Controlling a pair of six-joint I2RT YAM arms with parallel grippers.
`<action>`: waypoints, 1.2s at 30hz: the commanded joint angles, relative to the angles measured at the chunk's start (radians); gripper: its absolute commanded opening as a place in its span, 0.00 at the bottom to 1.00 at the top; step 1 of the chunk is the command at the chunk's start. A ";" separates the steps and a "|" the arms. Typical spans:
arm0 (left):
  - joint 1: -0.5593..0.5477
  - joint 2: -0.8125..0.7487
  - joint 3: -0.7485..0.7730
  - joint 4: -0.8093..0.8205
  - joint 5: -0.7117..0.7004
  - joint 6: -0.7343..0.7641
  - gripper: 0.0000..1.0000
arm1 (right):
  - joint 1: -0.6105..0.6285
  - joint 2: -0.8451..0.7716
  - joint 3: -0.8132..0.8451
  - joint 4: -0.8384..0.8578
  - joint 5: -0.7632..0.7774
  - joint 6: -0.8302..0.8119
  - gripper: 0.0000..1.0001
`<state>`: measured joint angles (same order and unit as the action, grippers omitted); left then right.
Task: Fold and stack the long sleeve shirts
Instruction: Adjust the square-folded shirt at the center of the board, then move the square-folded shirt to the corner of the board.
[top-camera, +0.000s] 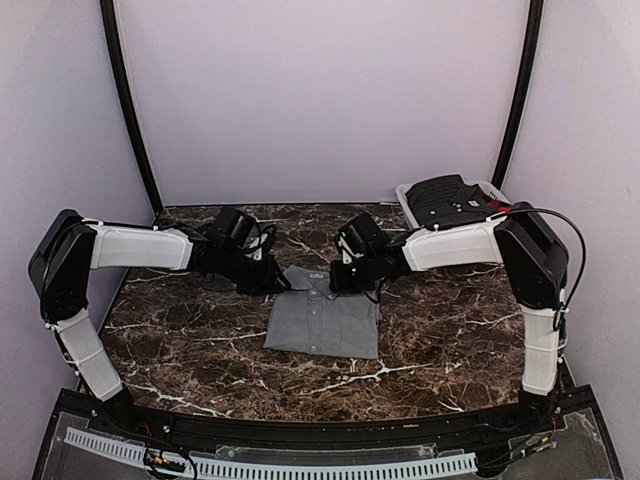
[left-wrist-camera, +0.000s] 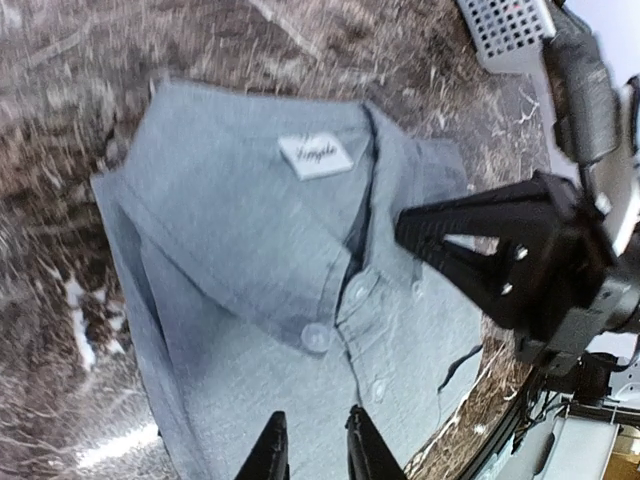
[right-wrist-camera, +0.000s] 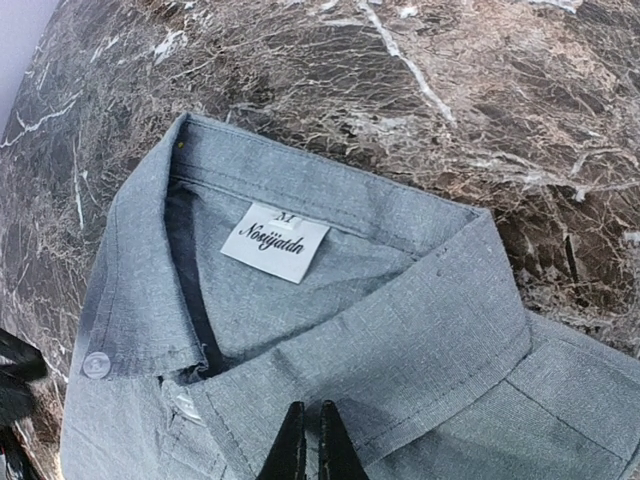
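One grey long sleeve shirt (top-camera: 322, 320) lies folded into a rectangle on the marble table, collar towards the back. Its white neck label shows in the left wrist view (left-wrist-camera: 315, 156) and the right wrist view (right-wrist-camera: 274, 242). My left gripper (top-camera: 278, 282) is at the collar's left end; its fingers (left-wrist-camera: 268, 455) stand a little apart over the button front, with nothing between them. My right gripper (top-camera: 338, 280) is at the collar's right side; its fingers (right-wrist-camera: 293, 447) are pressed together just above the collar flap. The right gripper also shows in the left wrist view (left-wrist-camera: 500, 250).
A white basket (top-camera: 492, 190) holding dark clothing stands at the back right corner, and its rim shows in the left wrist view (left-wrist-camera: 505, 30). The brown marble tabletop (top-camera: 180, 340) surrounds the shirt. Lilac walls close the back and sides.
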<state>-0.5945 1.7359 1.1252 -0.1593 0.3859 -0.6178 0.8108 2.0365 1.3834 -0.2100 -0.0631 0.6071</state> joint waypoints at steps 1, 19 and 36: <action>-0.008 0.037 -0.090 0.045 0.068 -0.044 0.19 | 0.004 -0.010 -0.021 0.023 -0.002 0.012 0.05; -0.002 -0.053 -0.152 -0.080 -0.108 -0.028 0.41 | 0.004 -0.175 -0.089 0.017 0.055 -0.003 0.19; -0.037 0.081 -0.056 -0.143 -0.129 -0.003 0.38 | 0.004 -0.547 -0.364 0.286 0.250 -0.072 0.49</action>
<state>-0.6178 1.8065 1.0420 -0.2447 0.2913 -0.6231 0.8108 1.5581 1.0706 -0.0525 0.1253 0.5720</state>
